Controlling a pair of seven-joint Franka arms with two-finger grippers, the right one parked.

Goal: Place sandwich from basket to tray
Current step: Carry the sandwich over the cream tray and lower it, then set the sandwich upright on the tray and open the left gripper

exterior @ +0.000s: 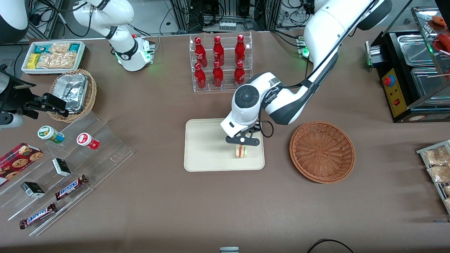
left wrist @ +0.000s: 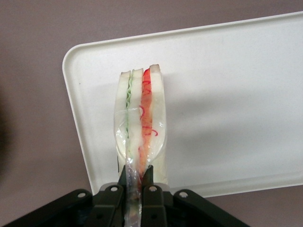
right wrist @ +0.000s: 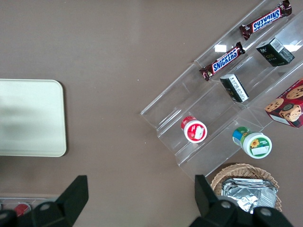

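Gripper (left wrist: 135, 182) of the left arm, closed on the clear wrapper at one end of the sandwich (left wrist: 140, 118), holds the wedge directly beneath it over the tray (left wrist: 227, 85). Its long axis runs straight away from the gripper, striped cut edge facing the wrist camera. Reddish wicker basket (exterior: 322, 151) lies empty beside the tray, toward the working arm's end of the worktop (exterior: 158, 203); release appears to come next.

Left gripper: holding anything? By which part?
Yes. The left gripper is shut on the sandwich, jaws pinching the clear wrap at one end of the wedge, filling edge facing the wrist camera. It hangs over the tray, beside the basket.
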